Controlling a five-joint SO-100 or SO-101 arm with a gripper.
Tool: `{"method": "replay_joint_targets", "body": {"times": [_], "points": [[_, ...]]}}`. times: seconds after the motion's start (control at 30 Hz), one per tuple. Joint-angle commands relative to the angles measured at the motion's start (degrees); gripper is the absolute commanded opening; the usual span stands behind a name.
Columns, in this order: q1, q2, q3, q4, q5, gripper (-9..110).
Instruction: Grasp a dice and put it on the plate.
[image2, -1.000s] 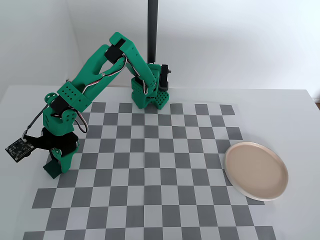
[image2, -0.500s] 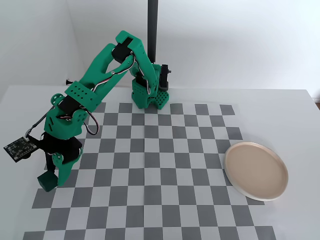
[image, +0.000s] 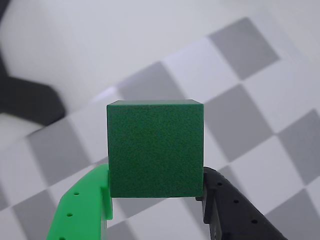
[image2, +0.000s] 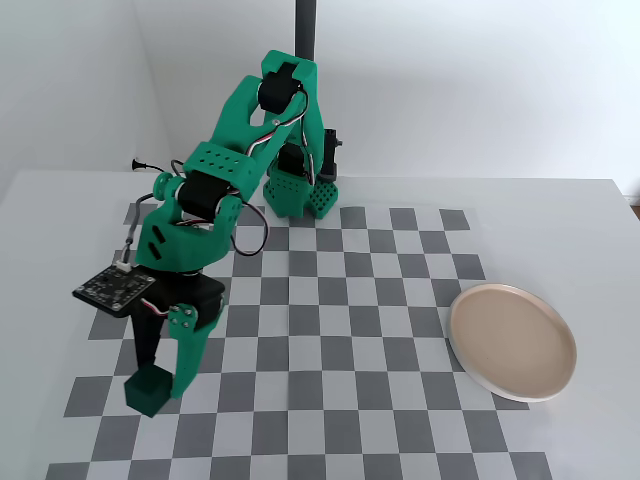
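The dice (image: 155, 148) fills the middle of the wrist view as a plain dark green cube with no pips or markings on the faces that show. It sits clamped in the gripper (image: 156, 192), whose bright green finger (image: 82, 210) presses its lower left side and whose black finger (image: 235, 212) presses its lower right side.

In the fixed view the dice (image2: 148, 389) is in the lower left of the frame, at the tip of the gripper (image2: 155, 385), at the left edge of the checkered mat (image2: 330, 400). It hangs clear above the mat.

The green arm (image2: 215, 190) bends down from its base (image2: 300, 190) at the upper middle of the frame, with a small dark circuit board (image2: 115, 290) sticking out at its left; no writing on it can be read.

The plate (image2: 512, 341), pale beige-pink with a cream rim, lies at the right of the frame on the mat's right edge, well apart from the dice. Nothing lies in it.

A dark vertical pole (image2: 305, 30) rises behind the base.
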Motion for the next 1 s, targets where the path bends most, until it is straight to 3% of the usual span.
{"method": "replay_joint_targets", "body": {"times": [0.0, 0.57, 0.97], "points": [[-5.89, 11.34, -3.87, 2.99, -0.18, -4], [-32.70, 40.34, 10.02, 16.00, 0.00, -4], [-48.08, 47.37, 12.66, 23.29, 1.14, -4]]}}
